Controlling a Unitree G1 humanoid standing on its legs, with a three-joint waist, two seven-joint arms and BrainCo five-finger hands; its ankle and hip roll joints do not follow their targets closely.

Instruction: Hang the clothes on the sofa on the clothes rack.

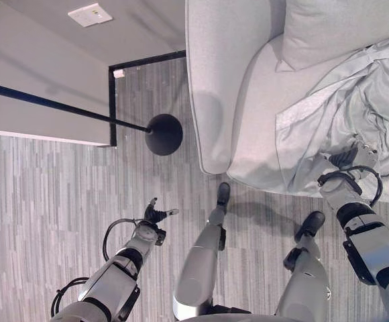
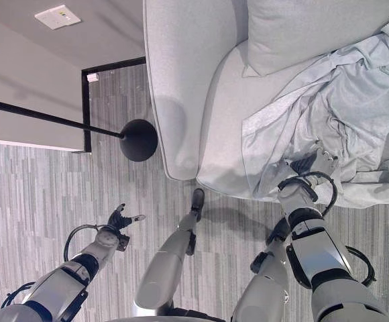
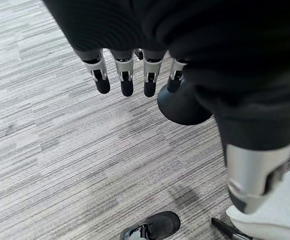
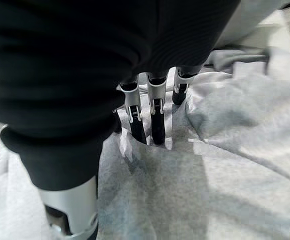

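The light grey clothes (image 1: 355, 100) lie crumpled and full of folds on the pale sofa (image 1: 248, 87). The right hand (image 2: 313, 163) presses straight fingers into them without gripping. The left hand (image 1: 155, 215) hangs loose and open over the floor (image 1: 33, 201).

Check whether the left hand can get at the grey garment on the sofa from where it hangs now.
Probably not. The left hand hangs open over the floor, near the rack's round black base, and the sofa's armrest stands between it and the grey garment. The right hand is already on the cloth.
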